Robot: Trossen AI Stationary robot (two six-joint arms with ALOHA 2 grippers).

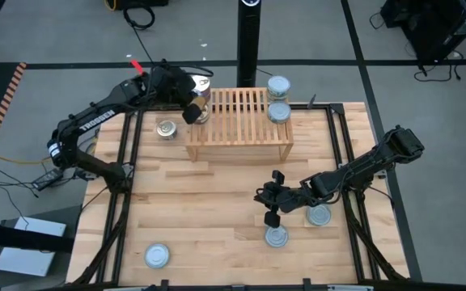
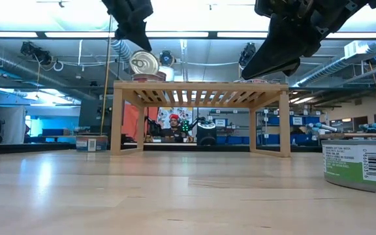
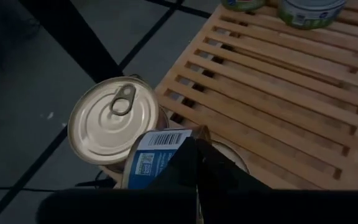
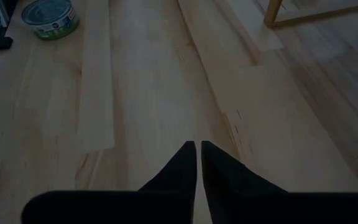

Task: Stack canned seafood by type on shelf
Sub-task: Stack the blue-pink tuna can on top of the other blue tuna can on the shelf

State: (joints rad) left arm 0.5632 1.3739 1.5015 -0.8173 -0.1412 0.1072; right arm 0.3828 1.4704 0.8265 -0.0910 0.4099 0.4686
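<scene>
Since the left gripper is shut and empty beside a blue-labelled round tin tilted against the gold pull-tab tin at the slatted light-wood shelf's left end, a nudge could roll it off. The left wrist view shows that tilt. The right gripper, fingers closed and empty, hovers above the tabletop; the high view shows loose tins nearby.

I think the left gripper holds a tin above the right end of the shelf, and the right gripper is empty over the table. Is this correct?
Not quite. The left gripper holds no tin and is above the left end of the shelf, not the right end; the high view shows this. The rest stands: the right gripper is empty over the table, its fingers together.
</scene>
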